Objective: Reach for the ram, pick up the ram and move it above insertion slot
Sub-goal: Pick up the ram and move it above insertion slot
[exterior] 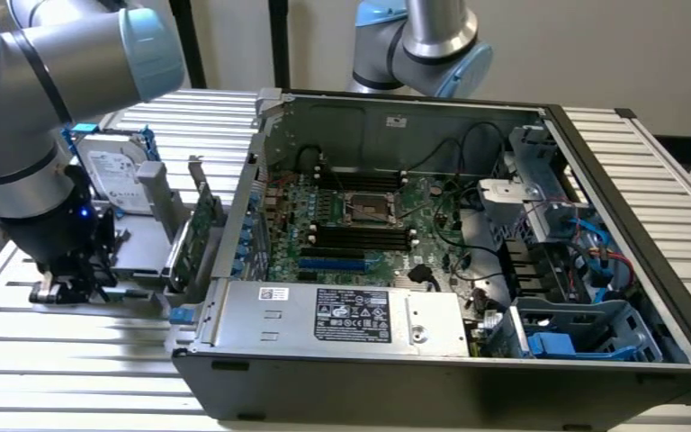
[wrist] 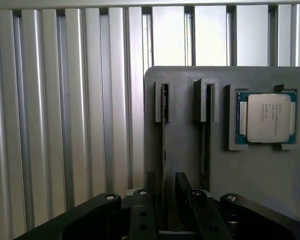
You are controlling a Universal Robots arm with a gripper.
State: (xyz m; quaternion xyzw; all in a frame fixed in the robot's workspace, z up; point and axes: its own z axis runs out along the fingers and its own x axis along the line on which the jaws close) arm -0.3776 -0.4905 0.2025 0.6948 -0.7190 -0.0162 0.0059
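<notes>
One ram [wrist: 164, 120] below spread gripper [wrist: 165, 186]

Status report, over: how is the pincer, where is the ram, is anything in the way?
Pincer open, astride the ram. Ram on edge in grey holder slot, not yet gripped. Second stick in next slot, apart from the pincer.

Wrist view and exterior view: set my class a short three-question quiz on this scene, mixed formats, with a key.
1. True or false: the black gripper has its jaws open either side of a thin ram stick standing on edge.
2. What sits in the square recess of the grey plastic holder? A) silver-capped processor chip B) coin C) battery
3. Fill in: the open black computer case lies on the exterior view's ____ of that holder.
Key: 1 true; 2 A; 3 right.
</notes>
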